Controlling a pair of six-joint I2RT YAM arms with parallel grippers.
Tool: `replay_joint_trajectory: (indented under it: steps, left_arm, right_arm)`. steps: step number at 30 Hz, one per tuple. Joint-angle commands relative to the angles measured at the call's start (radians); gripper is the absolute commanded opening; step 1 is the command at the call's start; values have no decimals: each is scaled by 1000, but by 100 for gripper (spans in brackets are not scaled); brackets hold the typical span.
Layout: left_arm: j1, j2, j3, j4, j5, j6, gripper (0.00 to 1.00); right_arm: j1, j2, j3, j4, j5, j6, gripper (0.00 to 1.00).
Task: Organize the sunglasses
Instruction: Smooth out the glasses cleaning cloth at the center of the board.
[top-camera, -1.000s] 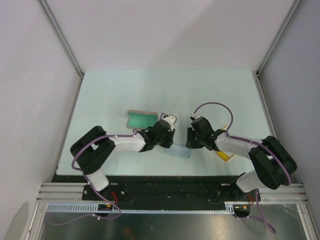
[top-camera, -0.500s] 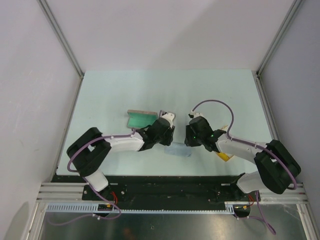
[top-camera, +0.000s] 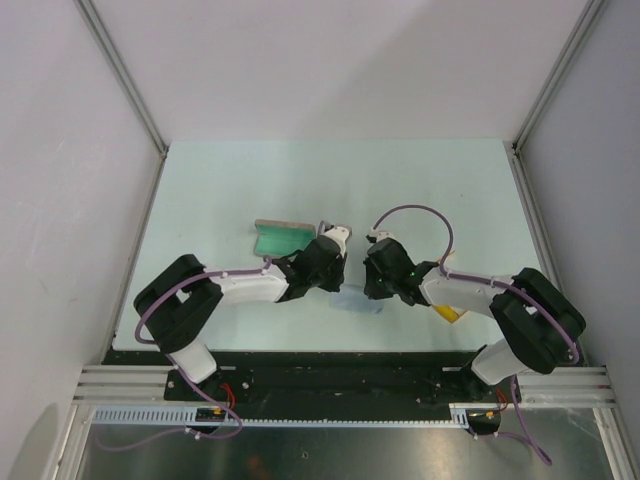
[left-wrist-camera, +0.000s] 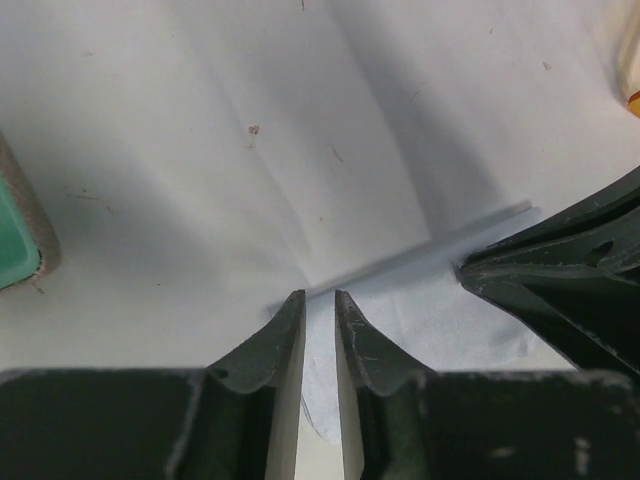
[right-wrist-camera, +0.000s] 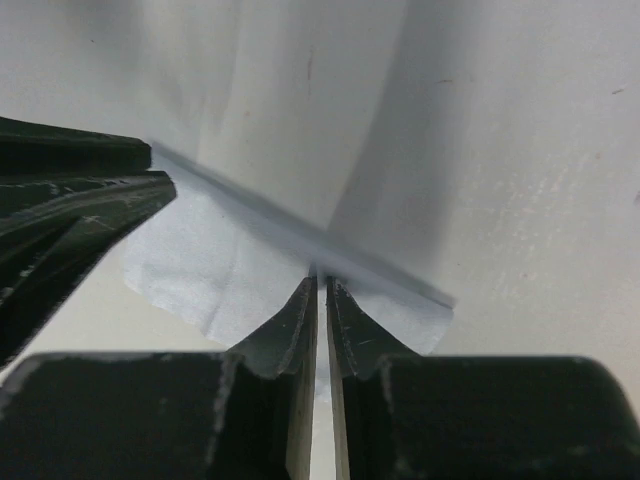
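The right gripper (right-wrist-camera: 321, 285) is nearly closed, pinching the pale blue cloth (right-wrist-camera: 215, 265) at its raised edge. The left gripper (left-wrist-camera: 318, 300) is still closing at the cloth's edge, with a narrow slit between its fingers. The open yellow case lies well behind the right fingers, tucked under the right arm (top-camera: 480, 290), its long axis unclear.

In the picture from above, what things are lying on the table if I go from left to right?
First the open green case, then the blue cloth, then the open yellow case.
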Motion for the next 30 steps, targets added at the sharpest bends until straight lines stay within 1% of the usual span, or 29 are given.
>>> replay_joint_trajectory:
  steps: [1,4,7,12,15,18,23,28,30]
  left_arm:
    - [-4,22,13,36,31,-34,20]
    - [-4,28,13,48,48,-49,16]
    - [-4,24,9,65,66,-64,14]
    - [-4,30,1,108,106,-97,14]
    - [-4,56,12,113,161,-106,13]
    - [-4,60,10,113,175,-112,14]
    - [-4,74,4,114,178,-115,13]
    - [-4,85,-3,113,140,-118,13]
    - [-4,89,-8,111,126,-121,13]
  right_arm:
    - [10,19,43,85,-4,24,10]
    - [17,19,43,98,-2,41,8]
    - [19,13,42,105,-4,53,6]
    - [14,31,42,140,-27,61,6]
    - [13,53,43,145,-33,71,6]
    - [14,64,42,138,-30,82,6]
    - [8,70,43,123,-8,95,4]
    - [0,71,43,120,9,102,5]
    - [-3,71,43,82,13,104,4]
